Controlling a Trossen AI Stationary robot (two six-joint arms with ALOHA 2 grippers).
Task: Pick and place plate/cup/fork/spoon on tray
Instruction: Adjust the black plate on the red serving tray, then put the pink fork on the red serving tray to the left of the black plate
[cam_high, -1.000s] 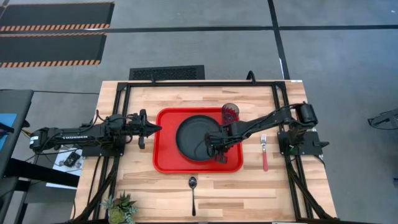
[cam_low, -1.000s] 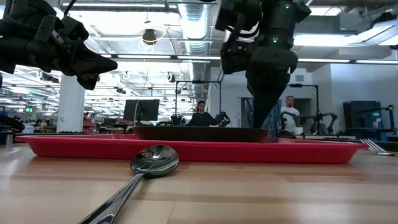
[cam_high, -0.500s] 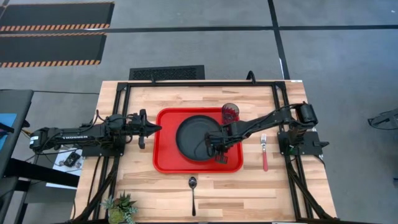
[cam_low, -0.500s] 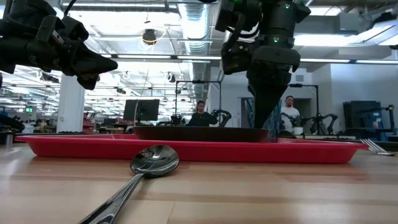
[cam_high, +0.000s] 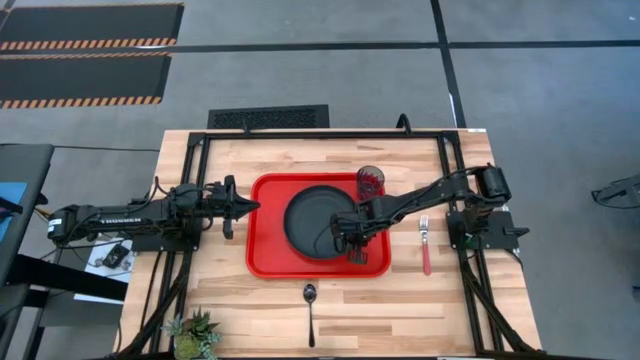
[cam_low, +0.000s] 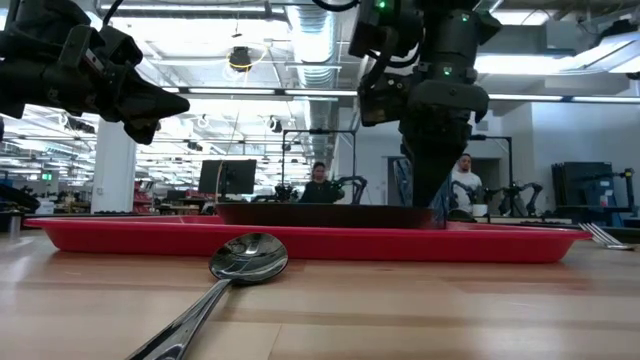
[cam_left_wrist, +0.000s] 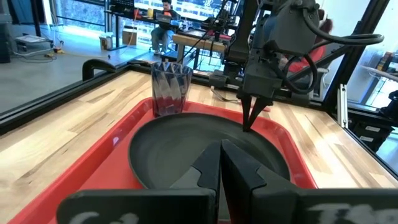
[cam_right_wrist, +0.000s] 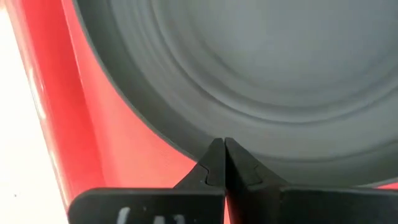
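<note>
My right gripper (cam_high: 349, 244) is shut and empty just inside the rim of the plate (cam_high: 315, 220) at its near-right edge — in my right wrist view the two fingertips (cam_right_wrist: 219, 163) meet in a thin line right where the rim (cam_right_wrist: 149, 134) curves past, with the red floor of the tray (cam_right_wrist: 74, 124) showing beside it. The plate already sits on the tray (cam_high: 265, 262), filling much of its middle, and the cup (cam_high: 370, 181) stands on the tray's far right corner, just beside the plate's rim.

I judge the plate to be stiff and fairly light, but its matte rim is thin, so a rim pinch can tip it if I lift from one side; moving away gently and straight up seems the safe way out. The fork (cam_high: 425, 243) lies on the bare wood to the right of the tray, and the spoon (cam_high: 310, 305) lies on the wood nearer than the tray. Both are slim, hard and low to the table, likely slippery — I'd take each across the middle of its handle, fingers straddling it.

My left gripper (cam_high: 240, 207) waits closed and empty at the tray's left edge
</note>
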